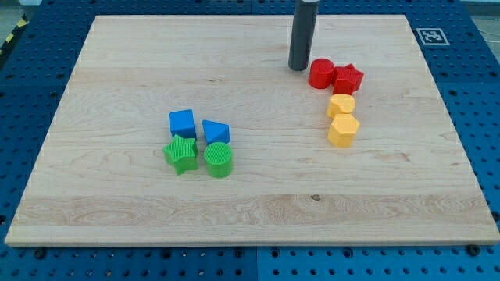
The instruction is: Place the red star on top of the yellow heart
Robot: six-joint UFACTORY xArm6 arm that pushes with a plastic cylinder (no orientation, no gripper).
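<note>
Pale wood fills my screen: the board (250,195) lies flat on a blue perforated bench (476,94), with a black-and-white marker tag (429,35) at its top right corner. My rod comes down upright from the view's top, and my tip (298,68) rests on the wood; it has no jaws, so it holds nothing. Just right of my tip sits the red cylinder (320,73), touching the red star (348,79) beyond it. Below those, the yellow heart (341,104) and yellow hexagon (343,130) touch. Well down-left of my tip cluster the blue cube (181,122), blue triangle (216,132), green star (180,154) and green cylinder (219,159).
</note>
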